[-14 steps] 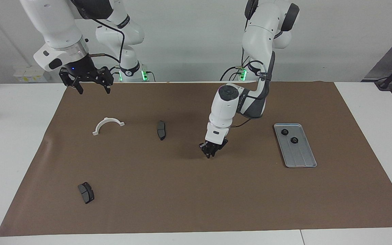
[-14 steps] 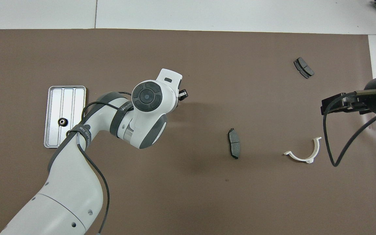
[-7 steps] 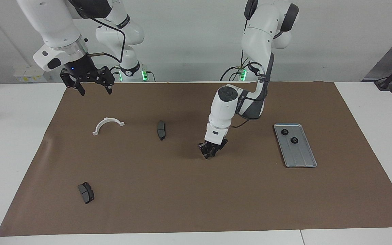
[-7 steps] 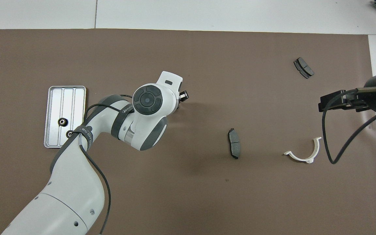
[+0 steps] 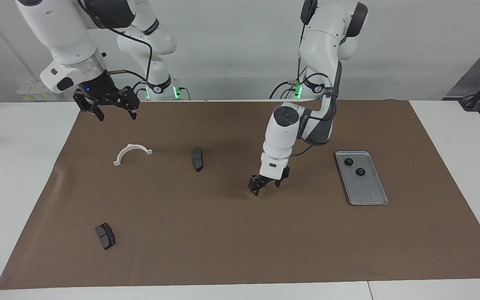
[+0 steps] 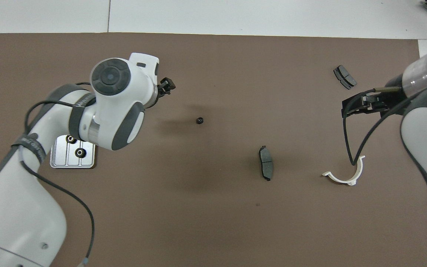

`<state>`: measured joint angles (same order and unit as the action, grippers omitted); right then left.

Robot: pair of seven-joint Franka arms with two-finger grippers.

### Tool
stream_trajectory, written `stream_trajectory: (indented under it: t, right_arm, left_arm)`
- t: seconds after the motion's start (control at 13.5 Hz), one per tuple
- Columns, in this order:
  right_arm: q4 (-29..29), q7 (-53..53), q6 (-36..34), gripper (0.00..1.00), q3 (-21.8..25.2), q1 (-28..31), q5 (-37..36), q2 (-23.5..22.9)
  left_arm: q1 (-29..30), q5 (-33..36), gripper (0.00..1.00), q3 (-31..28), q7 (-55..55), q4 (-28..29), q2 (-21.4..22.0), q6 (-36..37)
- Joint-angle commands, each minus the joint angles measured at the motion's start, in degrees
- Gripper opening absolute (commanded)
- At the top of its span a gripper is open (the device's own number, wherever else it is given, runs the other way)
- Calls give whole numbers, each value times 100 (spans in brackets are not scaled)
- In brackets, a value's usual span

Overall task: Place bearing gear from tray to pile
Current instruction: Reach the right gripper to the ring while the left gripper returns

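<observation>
Release step. The left gripper [image 5: 267, 186], fingers spread and empty, hangs above the mat's middle. One bearing gear [image 6: 199, 120] lies on the brown mat [image 5: 240, 250], mid-table, apart from the brake pad [image 5: 197, 158] and white bracket [image 5: 132, 153]. Two gears [image 5: 348, 162] sit in the tray [image 5: 369, 196], near the mat's edge at the left arm's end. The right gripper [image 5: 114, 109] moves, spread. Next likely move: return to the tray.

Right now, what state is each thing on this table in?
Left end effector: open, empty, low over the mat.
Right end effector: open, empty, raised, moving.
Bearing gear: loose on the mat, outside the tray.
Tray: flat, holding two gears.
Bracket: lying untouched.
Brake pads: lying apart, untouched.
</observation>
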<state>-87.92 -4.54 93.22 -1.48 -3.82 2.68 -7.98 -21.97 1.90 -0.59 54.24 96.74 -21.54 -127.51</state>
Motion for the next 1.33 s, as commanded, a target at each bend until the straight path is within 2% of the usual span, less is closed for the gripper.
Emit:
stream_trajectory:
  t: [0.0,0.22,0.3,0.52,0.74,0.89,1.26]
  right_arm:
    - [1072,-449,3,100,-19,-398,-215,-1044]
    - [2249,-1118,12,100,-10,-934,-416,-2117]
    - [2462,-1189,73,100,-10,-1040,-434,-2329]
    - [2490,-1355,792,100,-28,-1331,-391,-2593]
    - [2508,-1715,1627,100,-28,-1822,-373,-3190]
    - [2552,-1988,2120,100,-28,-2043,-373,-3604]
    - [2552,-2428,2139,100,-36,-2509,-364,-3658]
  left_arm:
    - [665,-14,100,42,-132,230,545,595]
    - [1324,-14,100,42,-579,468,870,937]
    - [1544,-14,100,50,-772,564,941,1112]
    - [1941,-14,100,51,-950,1414,1274,826]
    - [2134,-14,100,42,-1047,2635,1652,-367]
    - [2214,-14,100,42,-1047,3129,1767,-1010]
    - [2232,-14,75,42,-1319,3588,1803,-1372]
